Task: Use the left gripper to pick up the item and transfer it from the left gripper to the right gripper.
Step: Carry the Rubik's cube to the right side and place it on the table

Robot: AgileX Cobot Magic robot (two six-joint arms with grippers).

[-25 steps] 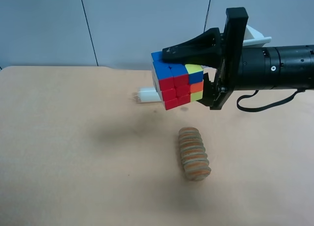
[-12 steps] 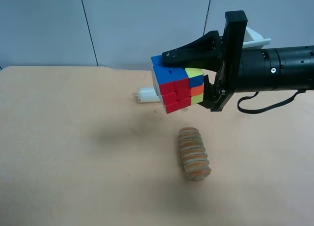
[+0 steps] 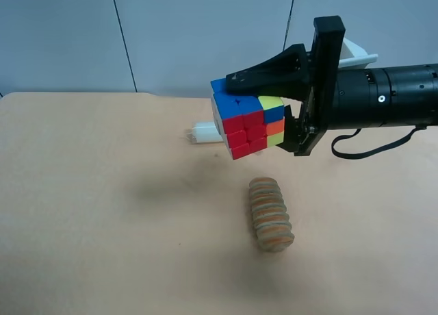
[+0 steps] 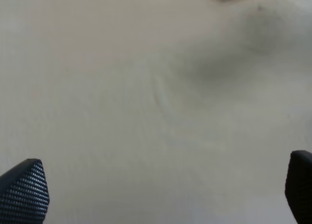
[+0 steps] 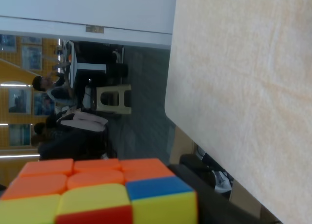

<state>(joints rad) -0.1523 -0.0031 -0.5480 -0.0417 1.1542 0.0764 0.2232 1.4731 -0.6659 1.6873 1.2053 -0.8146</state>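
Now, nearest the high camera, the roll (image 3: 270, 222) lies on the table (image 3: 102, 212) exactly where it lay a second ago. Above and just behind it the cube (image 3: 239, 127) hangs well clear of the tabletop, clamped top and bottom in the right gripper (image 3: 256, 111). The jaws are closed on it, the upper wedge pressing on the blue face and the lower one mostly hidden behind the cube. That this arm, reaching in from the high view's right, is the right one shows in its own wrist view, where the cube (image 5: 97, 192) fills the near corner with orange, yellow and blue stickers. The only change in the high view over the last second is slight: gripper and cube together have sunk a touch lower, and the grip looks no different. The left gripper (image 4: 161, 187) is out of the high view. Its wrist view shows its jaws wide apart with nothing but bare table between them, so it holds nothing. Judging from this, the handover is already made and the task looks as good as done. Farther back the cylinder (image 3: 204, 132) rests on the table, unmoved and half hidden behind the cube, and beyond it stands the wall (image 3: 68, 34).
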